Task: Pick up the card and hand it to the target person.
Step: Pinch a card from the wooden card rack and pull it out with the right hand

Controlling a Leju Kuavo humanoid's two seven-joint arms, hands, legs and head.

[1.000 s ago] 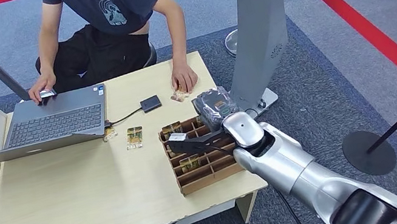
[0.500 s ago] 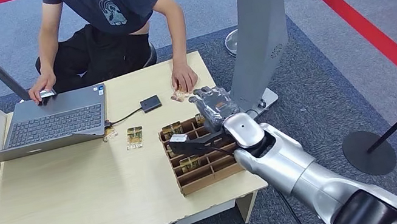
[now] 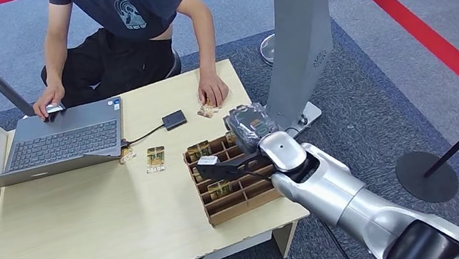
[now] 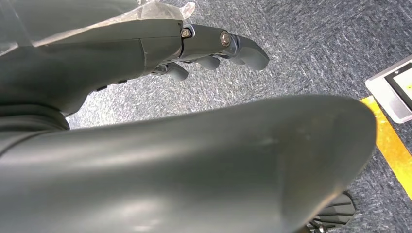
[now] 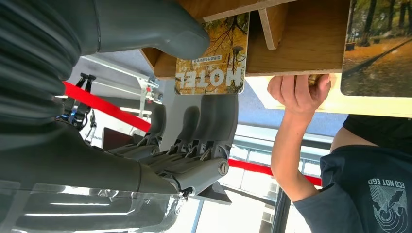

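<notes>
A: On the pale wooden table (image 3: pixel 87 226), the brown cardboard divider tray (image 3: pixel 239 202) sits under the robot's right hand (image 3: pixel 251 126), the nearer one; the left hand (image 4: pixel 214 48) hangs over grey carpet, fingers loosely curled, holding nothing.

B: And the autumn-print "HOTEL" card (image 5: pixel 211 60)?

A: Upright in a tray slot, between thumb and fingers (image 5: pixel 214 116), which stand apart, not visibly gripping.

The right hand (image 3: pixel 251 126) hovers over the divided wooden box (image 3: pixel 232 179) at the surface's (image 3: pixel 88 233) three o'clock edge; a person (image 3: pixel 123 27) sits at twelve o'clock beside a laptop (image 3: pixel 64 137).
</notes>
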